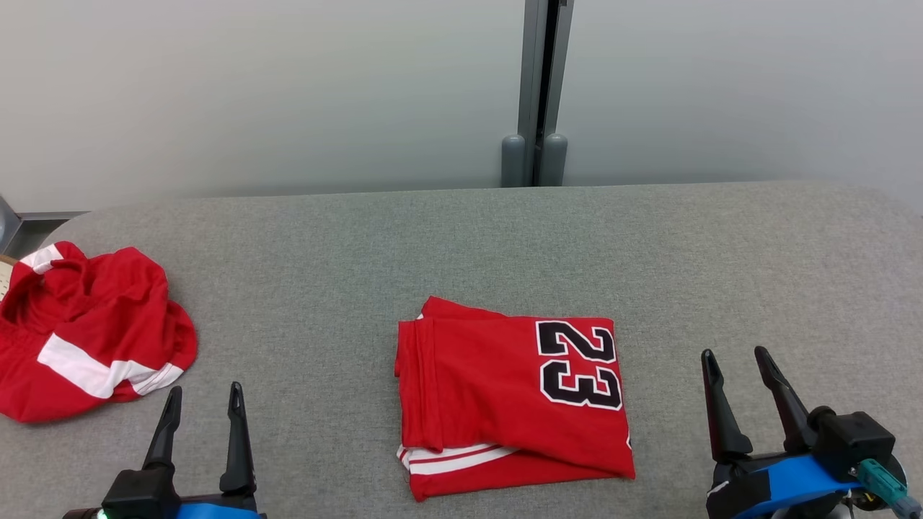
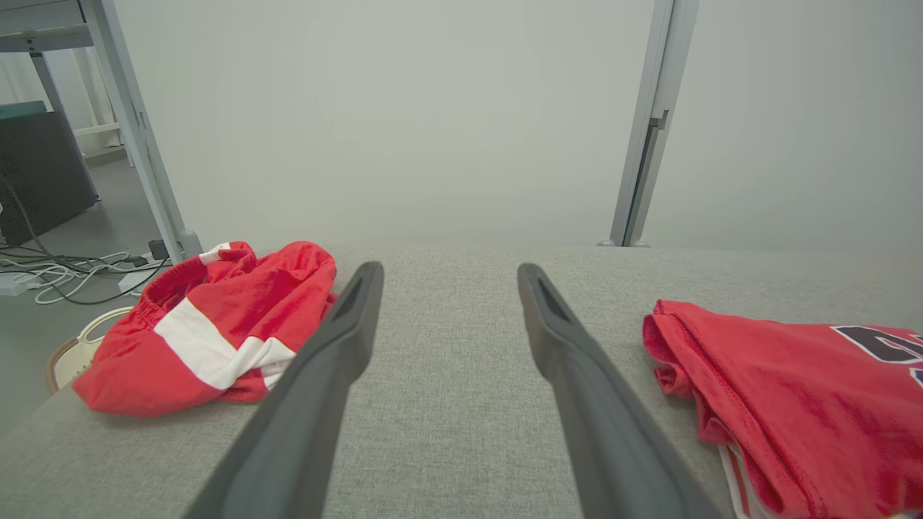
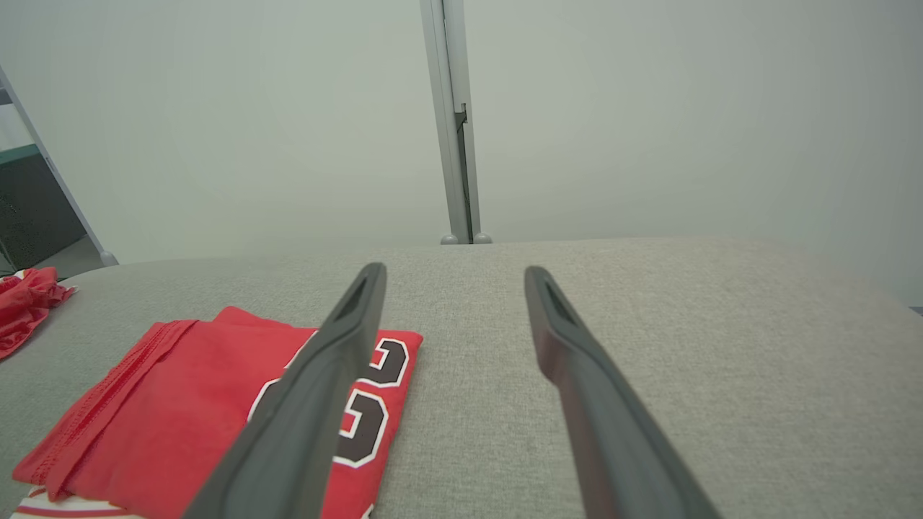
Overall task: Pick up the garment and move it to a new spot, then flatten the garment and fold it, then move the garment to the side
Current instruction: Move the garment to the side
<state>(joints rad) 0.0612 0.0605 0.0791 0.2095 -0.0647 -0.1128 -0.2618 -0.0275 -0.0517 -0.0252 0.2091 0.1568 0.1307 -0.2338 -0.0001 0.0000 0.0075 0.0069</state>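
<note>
**A:** Where is the garment?

**B:** The folded red jersey [image 1: 505,396] lies flat on the grey fabric-covered counter [image 1: 461,238]. It makes a rough, uneven rectangle, with white-striped trim [image 1: 454,459] peeking out along the edge nearest the robot.

**A:** Any writing on it?

**B:** A black "23" [image 1: 579,373] outlined in white sits on the jersey's right part, turned sideways in the head view. The left edge of the jersey shows a stitched hem.

**A:** And the hands?

**B:** The left hand [image 1: 204,389] is left of the jersey and nearer the robot. Its jaws are spread wide with nothing between them, and it is clear of the cloth. The right hand [image 1: 735,353] is right of the jersey, just as wide apart, holding nothing and not touching it.

**A:** What else is around?

**B:** A crumpled red garment with white bands [image 1: 86,331] lies well to the left of the jersey, at the counter's end. Beyond the jersey, past the counter's far edge, a grey metal post [image 1: 537,86] stands upright against a pale wall [image 1: 252,94]. In the left wrist view, loose cables [image 2: 65,277] lie on the floor further left.
</note>
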